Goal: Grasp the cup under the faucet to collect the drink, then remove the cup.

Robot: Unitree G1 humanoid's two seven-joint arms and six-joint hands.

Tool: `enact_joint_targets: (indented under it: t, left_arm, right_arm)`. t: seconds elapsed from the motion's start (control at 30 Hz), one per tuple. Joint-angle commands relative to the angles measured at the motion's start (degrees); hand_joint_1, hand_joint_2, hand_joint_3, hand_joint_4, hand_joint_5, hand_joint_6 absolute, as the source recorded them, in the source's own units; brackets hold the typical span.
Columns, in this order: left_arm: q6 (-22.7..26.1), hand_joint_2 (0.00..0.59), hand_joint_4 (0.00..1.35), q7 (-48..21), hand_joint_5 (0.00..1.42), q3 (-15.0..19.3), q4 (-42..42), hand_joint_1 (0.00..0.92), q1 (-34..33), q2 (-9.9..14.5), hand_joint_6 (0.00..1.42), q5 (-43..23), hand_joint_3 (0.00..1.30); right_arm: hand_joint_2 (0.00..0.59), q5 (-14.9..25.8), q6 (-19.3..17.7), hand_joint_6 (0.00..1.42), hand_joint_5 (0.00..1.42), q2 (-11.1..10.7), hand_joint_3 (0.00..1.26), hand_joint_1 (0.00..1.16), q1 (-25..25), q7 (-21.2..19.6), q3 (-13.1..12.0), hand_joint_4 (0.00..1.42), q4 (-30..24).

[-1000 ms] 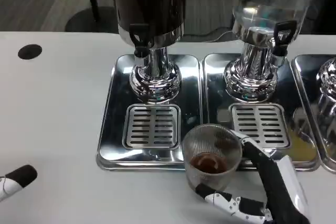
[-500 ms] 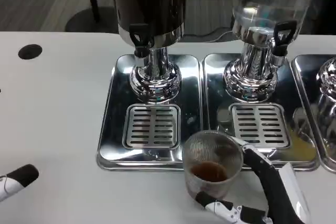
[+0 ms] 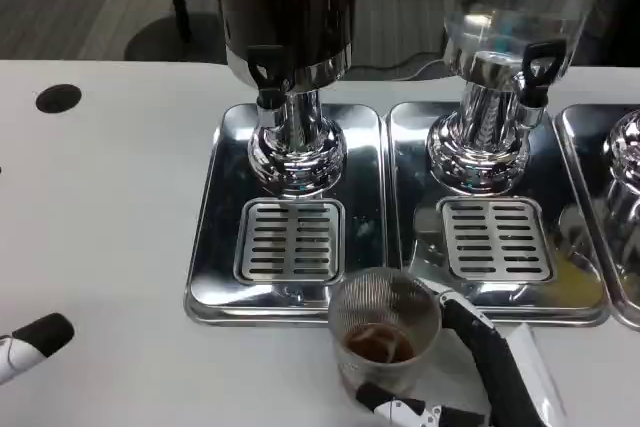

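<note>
At the far left I see my left hand [image 3: 30, 341] resting low on the white desk [image 3: 110, 237]; I cannot tell how its fingers lie. Further right, the ribbed clear cup [image 3: 384, 332], with brown drink in its bottom, sits just in front of the steel drip trays [image 3: 215, 217]. My right hand [image 3: 470, 382] grips it, fingers [image 3: 405, 410] wrapped around its sides.

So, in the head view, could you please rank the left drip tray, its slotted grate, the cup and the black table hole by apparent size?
1. Left drip tray
2. Slotted grate, roughly matching the cup, which is nearer the camera, so unranked
3. Black table hole
</note>
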Motion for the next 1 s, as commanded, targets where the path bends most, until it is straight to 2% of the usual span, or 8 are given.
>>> enact_joint_targets:
  t: [0.03, 0.77, 1.0]
  left_arm:
    - [0.4, 0.023, 0.0, -0.9, 0.0, 1.1, -1.0, 0.0, 0.7, 0.3, 0.0, -0.3, 0.0]
    - [1.2, 0.024, 0.0, -1.5, 0.0, 1.3, -2.7, 0.0, 0.7, 0.1, 0.0, -0.4, 0.0]
    - [1.5, 0.027, 0.0, -1.6, 0.0, 1.1, -2.5, 0.0, 0.2, 0.2, 0.0, -0.3, 0.0]
  right_arm:
    - [0.228, 0.1, -3.3, 0.27, 0.36, 0.6, 0.38, 0.86, -1.8, -1.9, 0.1, 0.41, 1.4]
    - [0.228, -0.6, -5.7, 0.27, 0.37, 0.4, 0.38, 0.86, -3.1, -4.0, 0.2, 0.41, 7.4]
    - [0.227, -0.2, -7.1, 0.27, 0.37, 0.4, 0.32, 0.85, -4.2, -4.1, 0.3, 0.31, 10.4]
